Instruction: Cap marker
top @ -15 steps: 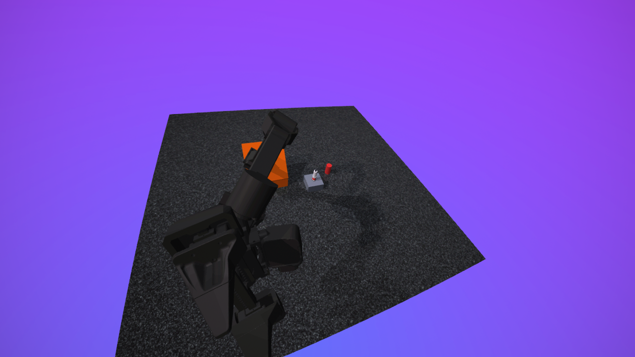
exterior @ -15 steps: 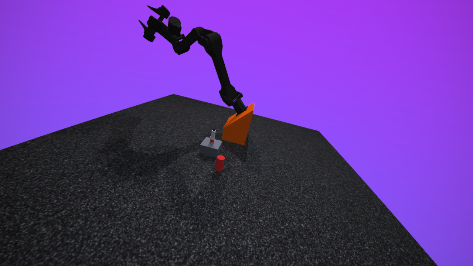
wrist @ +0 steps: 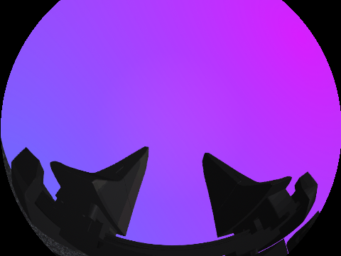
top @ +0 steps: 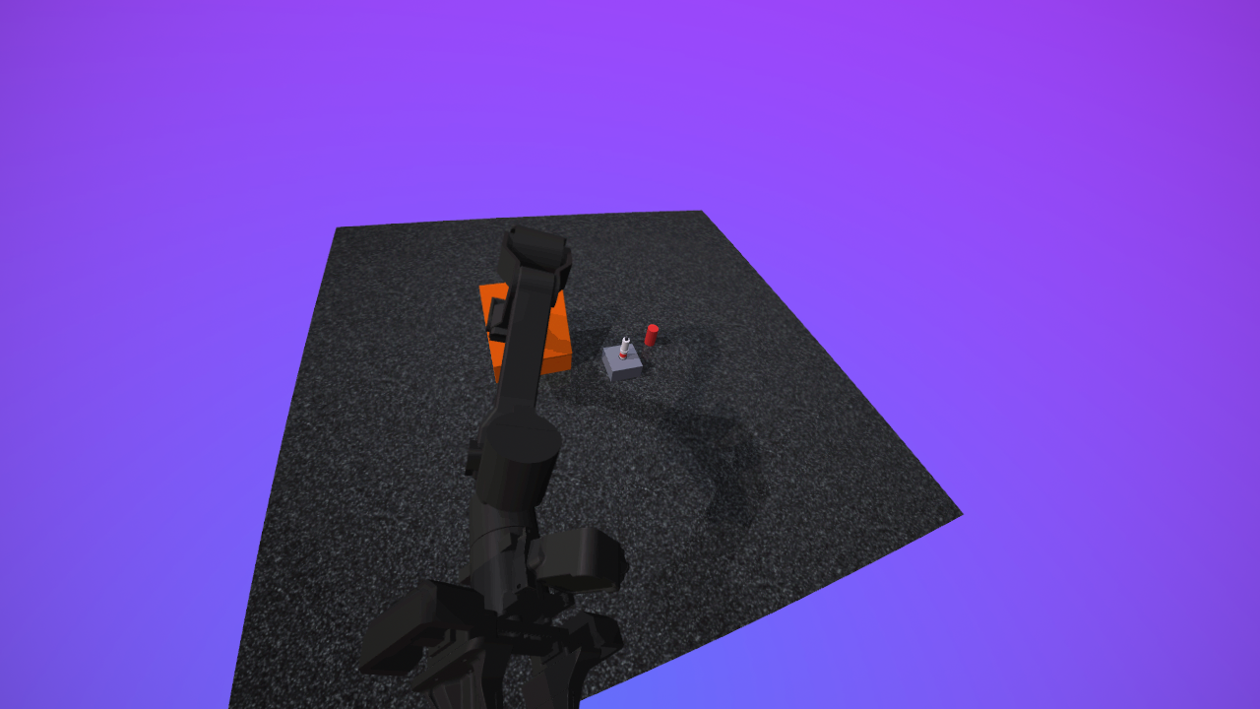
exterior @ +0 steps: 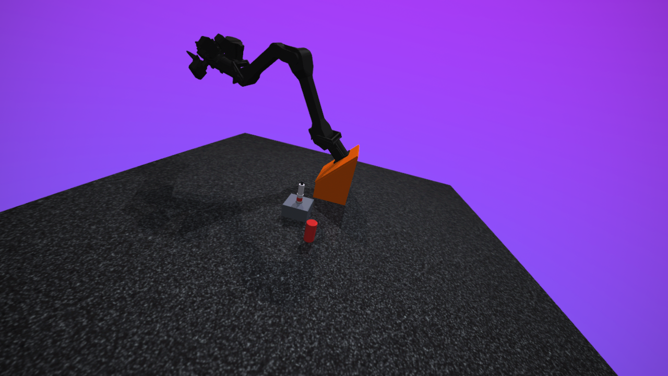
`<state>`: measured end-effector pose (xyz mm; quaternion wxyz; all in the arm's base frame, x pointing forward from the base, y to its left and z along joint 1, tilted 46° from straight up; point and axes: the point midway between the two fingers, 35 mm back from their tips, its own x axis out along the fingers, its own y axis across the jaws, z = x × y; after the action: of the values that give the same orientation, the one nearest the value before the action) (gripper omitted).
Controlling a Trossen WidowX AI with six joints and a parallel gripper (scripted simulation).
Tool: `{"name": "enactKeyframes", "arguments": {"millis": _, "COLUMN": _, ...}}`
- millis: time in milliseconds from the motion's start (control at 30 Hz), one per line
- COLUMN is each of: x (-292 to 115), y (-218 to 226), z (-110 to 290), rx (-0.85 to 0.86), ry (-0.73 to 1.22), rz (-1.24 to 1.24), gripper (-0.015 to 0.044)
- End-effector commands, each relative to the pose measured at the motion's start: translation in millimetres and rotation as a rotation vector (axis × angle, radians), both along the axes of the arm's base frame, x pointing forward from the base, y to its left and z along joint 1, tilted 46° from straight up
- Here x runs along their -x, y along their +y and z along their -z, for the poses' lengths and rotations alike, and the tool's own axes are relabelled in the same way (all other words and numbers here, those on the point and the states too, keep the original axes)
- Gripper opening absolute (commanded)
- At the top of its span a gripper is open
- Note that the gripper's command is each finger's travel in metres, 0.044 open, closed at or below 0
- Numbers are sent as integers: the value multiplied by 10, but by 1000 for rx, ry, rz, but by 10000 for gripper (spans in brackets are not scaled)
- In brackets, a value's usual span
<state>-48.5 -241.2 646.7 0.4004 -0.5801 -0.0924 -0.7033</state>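
Observation:
The marker (top: 624, 346) (exterior: 300, 190) stands upright in the grey holder block (top: 621, 371) (exterior: 293, 212), white-bodied with a red band and a bare tip. The red cap (top: 651, 334) (exterior: 310, 230) stands upright on the table, a short way from the block and apart from it. My gripper (exterior: 190, 62) (wrist: 176, 155) is open and empty. It is raised high in the air, far above and away from the marker and the cap. In the wrist view only purple background shows between the fingers.
The arm (top: 520, 353) rises from an orange base (top: 558, 354) (exterior: 336, 179) that stands close beside the holder block. All stands on a dark speckled table (top: 396, 353) (exterior: 140, 280), whose edges are in view on all sides.

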Motion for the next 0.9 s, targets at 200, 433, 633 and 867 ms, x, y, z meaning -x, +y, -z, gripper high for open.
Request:
{"name": "enactKeyframes", "arguments": {"millis": 200, "x": -564, "y": -987, "z": 571, "rx": -322, "ry": -254, "rz": -400, "gripper": 241}}
{"name": "enactKeyframes", "arguments": {"millis": 433, "x": -1351, "y": -1525, "z": 1209, "rx": -625, "ry": -414, "rz": -657, "gripper": 241}}
{"name": "enactKeyframes", "arguments": {"millis": 633, "x": -2157, "y": -1721, "z": 1871, "rx": -908, "ry": -539, "rz": -809, "gripper": 241}}
{"name": "enactKeyframes", "arguments": {"millis": 867, "x": -3097, "y": -1582, "z": 2711, "rx": -1245, "ry": -652, "rz": -894, "gripper": 241}}
